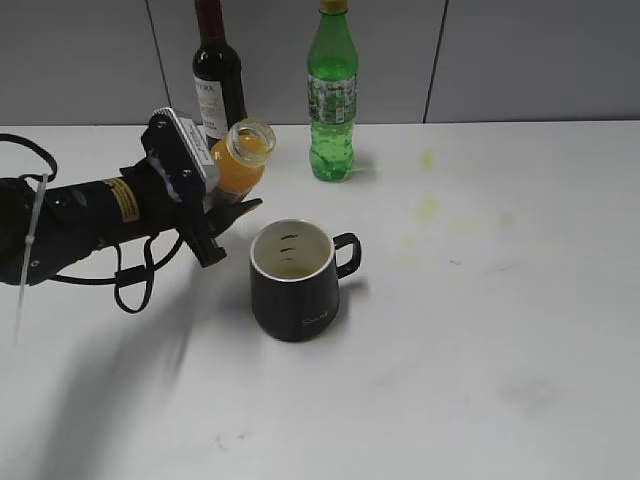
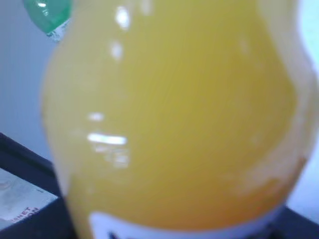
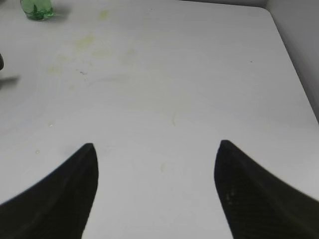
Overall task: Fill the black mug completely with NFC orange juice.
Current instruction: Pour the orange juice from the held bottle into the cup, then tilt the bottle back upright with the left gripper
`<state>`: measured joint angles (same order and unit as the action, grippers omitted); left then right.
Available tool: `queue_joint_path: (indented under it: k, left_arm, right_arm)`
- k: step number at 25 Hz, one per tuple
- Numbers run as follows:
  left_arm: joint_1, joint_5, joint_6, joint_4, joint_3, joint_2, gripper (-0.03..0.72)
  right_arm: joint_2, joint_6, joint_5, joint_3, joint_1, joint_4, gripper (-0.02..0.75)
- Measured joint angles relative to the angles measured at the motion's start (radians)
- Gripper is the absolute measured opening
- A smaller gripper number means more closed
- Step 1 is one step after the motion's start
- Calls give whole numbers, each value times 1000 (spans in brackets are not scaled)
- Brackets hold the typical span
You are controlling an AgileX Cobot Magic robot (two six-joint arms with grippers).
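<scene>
The black mug [image 1: 294, 275] stands upright mid-table, handle to the right, with a little liquid at the bottom of its white inside. My left gripper [image 1: 222, 200] is shut on the NFC orange juice bottle [image 1: 243, 156], which is uncapped and tilted with its open mouth up and to the right, above and left of the mug. The orange juice bottle [image 2: 174, 114] fills the left wrist view, blurred, and hides the fingers. My right gripper [image 3: 155, 149] is open and empty over bare table; it does not show in the exterior view.
A dark wine bottle [image 1: 218, 75] and a tall green soda bottle [image 1: 332, 95] stand at the back, behind the juice bottle. The green bottle's base shows in the right wrist view [image 3: 36, 10]. Yellowish stains [image 1: 428, 208] mark the white table right of the mug.
</scene>
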<state>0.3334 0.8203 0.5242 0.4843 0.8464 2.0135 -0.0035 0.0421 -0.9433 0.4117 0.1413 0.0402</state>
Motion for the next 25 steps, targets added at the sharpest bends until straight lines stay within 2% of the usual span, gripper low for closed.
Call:
queue_joint_path:
  k: [9,25]
  left_arm:
    - [0,7,199,-48,0,5,468]
    - [0,63,422,-91,0,10,468]
  right_arm:
    - [0,0,0,0,0,0,553]
    - [0,0,0,0,0,0,553]
